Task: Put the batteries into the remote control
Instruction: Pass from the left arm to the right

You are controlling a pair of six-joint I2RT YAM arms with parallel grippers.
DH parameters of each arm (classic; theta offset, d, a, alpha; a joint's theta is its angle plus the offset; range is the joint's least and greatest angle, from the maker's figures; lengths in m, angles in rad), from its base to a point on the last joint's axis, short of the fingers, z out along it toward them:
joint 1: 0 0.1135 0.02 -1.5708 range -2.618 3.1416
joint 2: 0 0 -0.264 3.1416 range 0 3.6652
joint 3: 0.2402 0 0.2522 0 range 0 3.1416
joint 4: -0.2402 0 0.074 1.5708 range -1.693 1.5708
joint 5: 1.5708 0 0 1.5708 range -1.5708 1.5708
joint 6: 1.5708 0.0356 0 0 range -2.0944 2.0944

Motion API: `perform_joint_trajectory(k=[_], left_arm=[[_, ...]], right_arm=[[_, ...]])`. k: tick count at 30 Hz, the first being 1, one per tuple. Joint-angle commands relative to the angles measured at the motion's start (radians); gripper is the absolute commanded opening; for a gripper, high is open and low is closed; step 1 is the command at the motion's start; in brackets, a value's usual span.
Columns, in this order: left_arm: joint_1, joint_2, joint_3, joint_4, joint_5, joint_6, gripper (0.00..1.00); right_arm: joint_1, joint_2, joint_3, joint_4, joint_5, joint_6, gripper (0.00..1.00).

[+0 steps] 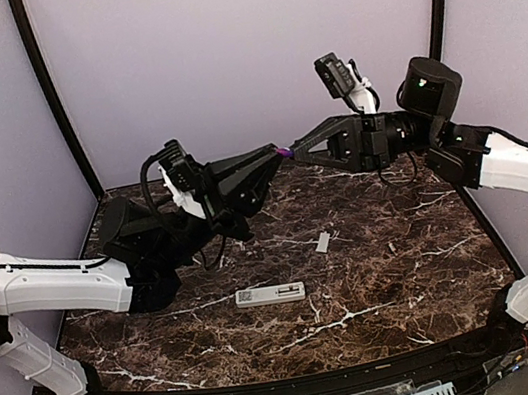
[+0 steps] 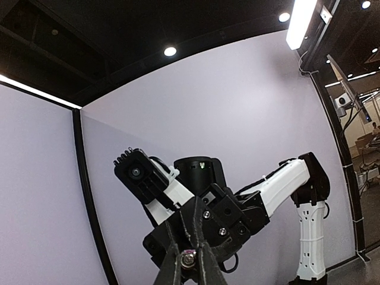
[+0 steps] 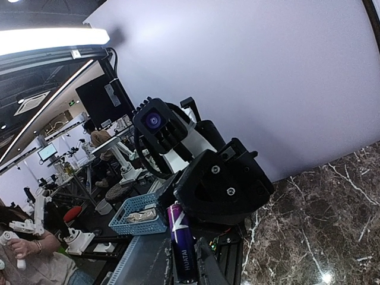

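A purple battery (image 1: 284, 153) hangs in mid-air above the far part of the table, between the two raised arms. My left gripper (image 1: 274, 157) meets it from the left and my right gripper (image 1: 294, 148) from the right. In the left wrist view my left gripper (image 2: 188, 254) is closed around the battery's metal end (image 2: 188, 259). In the right wrist view the battery (image 3: 180, 237) lies lengthwise between the fingers of my right gripper (image 3: 181, 264). The white remote control (image 1: 270, 295) lies flat on the table, below and apart from both grippers.
A small white flat piece (image 1: 323, 241) lies on the dark marble table (image 1: 410, 284) behind the remote. Purple walls with black corner posts (image 1: 55, 101) enclose the back and sides. Marble shows in the right wrist view (image 3: 332, 225).
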Motion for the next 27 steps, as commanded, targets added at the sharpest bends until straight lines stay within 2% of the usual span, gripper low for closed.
perform_joint_trajectory(k=[1,4,10,11,12,13,14,15,16,17,18,20,21,22,26,27], left_arm=[[-0.002,-0.017,-0.006,0.131,0.005,0.014,0.0],[-0.002,-0.019,-0.015,0.124,0.001,0.013,0.0],[-0.002,-0.04,-0.054,0.099,-0.023,0.02,0.0],[-0.002,-0.054,-0.058,0.071,-0.03,0.024,0.04],[-0.002,-0.063,-0.069,0.048,-0.047,0.035,0.14],[-0.002,-0.088,-0.084,-0.008,-0.054,0.046,0.4],[-0.002,-0.105,-0.096,-0.041,-0.07,0.075,0.52],[-0.002,-0.142,-0.124,-0.12,-0.077,0.092,0.69],[-0.001,-0.165,-0.138,-0.168,-0.091,0.13,0.73],[-0.002,-0.215,-0.165,-0.293,-0.098,0.151,0.78],[-0.001,-0.238,-0.174,-0.359,-0.12,0.188,0.79],[-0.001,-0.309,-0.189,-0.67,-0.168,0.224,0.82],[0.0,-0.318,-0.192,-0.734,-0.215,0.24,0.83],[0.001,-0.326,-0.19,-0.869,-0.239,0.243,0.85],[0.014,-0.275,-0.113,-1.264,-0.311,0.255,0.91],[0.024,-0.259,-0.108,-1.311,-0.309,0.264,0.92]], right_arm=[[0.003,-0.003,0.034,0.005,-0.035,-0.014,0.09],[0.003,-0.01,0.04,-0.016,-0.033,-0.031,0.0],[0.003,-0.019,0.059,-0.107,-0.017,-0.08,0.0],[0.003,-0.02,0.067,-0.141,0.001,-0.096,0.0],[0.002,-0.02,0.075,-0.185,0.035,-0.113,0.0],[0.001,-0.021,0.081,-0.23,0.064,-0.13,0.0],[-0.004,-0.024,0.084,-0.272,0.096,-0.145,0.0],[-0.009,-0.028,0.086,-0.313,0.126,-0.156,0.0],[-0.02,-0.03,0.082,-0.341,0.156,-0.164,0.0],[-0.028,-0.031,0.076,-0.387,0.185,-0.172,0.0],[-0.034,-0.03,0.07,-0.428,0.215,-0.188,0.0],[-0.049,-0.018,0.048,-0.477,0.255,-0.203,0.0],[-0.058,-0.007,0.031,-0.485,0.267,-0.2,0.0],[-0.068,0.003,0.006,-0.485,0.274,-0.197,0.0],[-0.111,0.061,-0.039,-0.514,0.317,-0.197,0.0],[-0.118,0.073,-0.049,-0.52,0.328,-0.201,0.0]])
